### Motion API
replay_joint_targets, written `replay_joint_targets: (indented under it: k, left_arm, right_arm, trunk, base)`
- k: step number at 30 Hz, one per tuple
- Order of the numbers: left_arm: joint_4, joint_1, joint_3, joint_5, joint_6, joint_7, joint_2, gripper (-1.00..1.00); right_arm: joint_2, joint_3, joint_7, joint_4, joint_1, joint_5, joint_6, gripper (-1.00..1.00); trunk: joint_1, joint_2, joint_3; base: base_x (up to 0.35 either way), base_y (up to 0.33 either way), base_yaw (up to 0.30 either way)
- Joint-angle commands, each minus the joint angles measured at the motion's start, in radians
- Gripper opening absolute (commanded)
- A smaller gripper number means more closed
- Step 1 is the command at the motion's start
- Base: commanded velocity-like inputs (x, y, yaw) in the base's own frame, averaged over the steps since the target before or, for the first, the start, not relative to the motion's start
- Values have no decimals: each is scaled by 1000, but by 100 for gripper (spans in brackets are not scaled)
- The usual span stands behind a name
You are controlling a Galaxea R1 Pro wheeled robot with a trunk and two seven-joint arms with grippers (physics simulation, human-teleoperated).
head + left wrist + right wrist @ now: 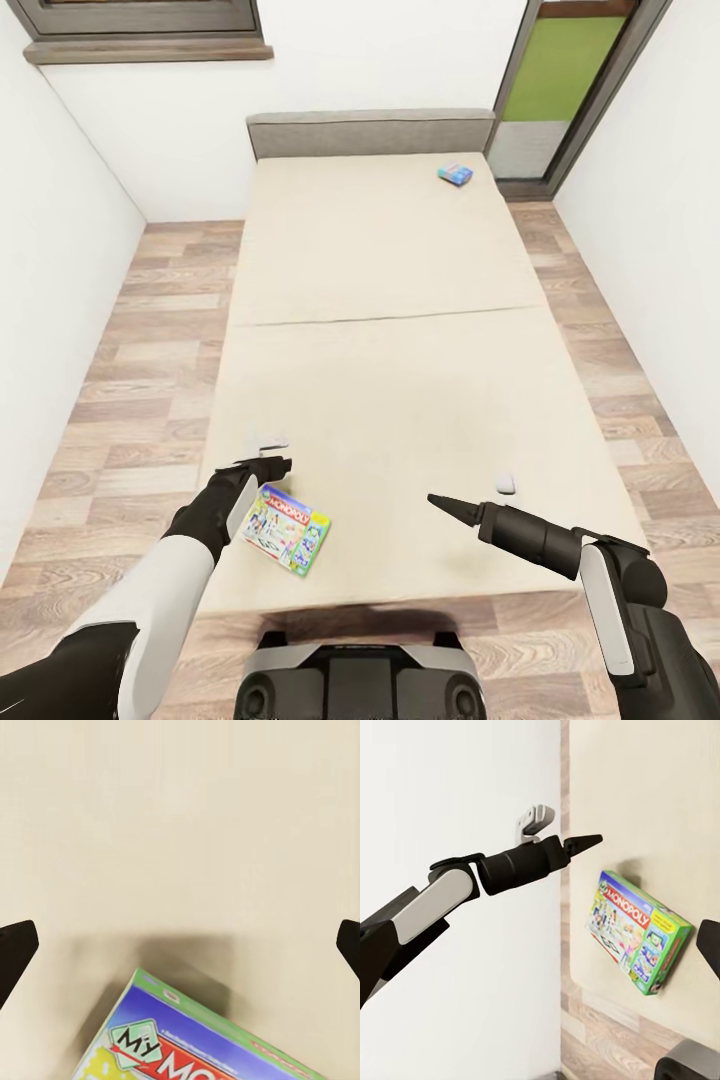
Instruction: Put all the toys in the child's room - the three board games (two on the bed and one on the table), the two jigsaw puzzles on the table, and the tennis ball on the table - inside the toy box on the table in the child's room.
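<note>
Reaching forward over the near end of the wide cream mattress (pixel 400 330), our left arm stretches low with its black left gripper (pixel 265 466) at the mattress's near left part. In the left wrist view its 2 dark fingertips (pixel 16 949) stand far apart at the picture's edges, so the jaws are spread wide and hold nothing. Just beside that gripper, nearer to us, lies the flat green-edged Monopoly game box (pixel 286 528), tilted on the mattress, untouched.

Our right arm extends level, and the black right gripper (pixel 447 505) points inward above the mattress's near right part; we cannot tell how its jaws stand.

Far off, near the grey headboard (pixel 370 132), the small flat blue game box (pixel 455 174) rests on the mattress.
</note>
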Motion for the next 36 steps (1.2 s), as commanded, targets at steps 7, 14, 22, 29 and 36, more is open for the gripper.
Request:
replay_joint_targets:
  k: [7, 14, 22, 29, 36]
  left_arm:
    - [-2, 0, 4, 0, 1, 1, -2, 100]
    - [-2, 0, 4, 0, 0, 0, -2, 100]
    - [-2, 0, 4, -1, 0, 1, -2, 100]
    - [-2, 0, 4, -1, -1, 1, -2, 100]
    - [-2, 0, 4, -1, -1, 2, -2, 100]
  right_arm:
    - [0, -1, 4, 0, -1, 1, -1, 100]
    - [0, -1, 4, 0, -1, 2, -5, 100]
    - [0, -1, 4, 0, -1, 3, -7, 100]
    - [0, -1, 4, 0, -1, 3, -9, 100]
    - [0, -2, 5, 0, -1, 2, -9, 100]
  trunk:
    - [0, -1, -12]
    - [0, -1, -24]
    - [0, -1, -37]
    - [0, -1, -49]
    - [0, -1, -60]
  base:
    - [0, 0, 0]
    - [0, 0, 0]
    - [0, 0, 0]
    - [0, 0, 0]
    - [0, 0, 0]
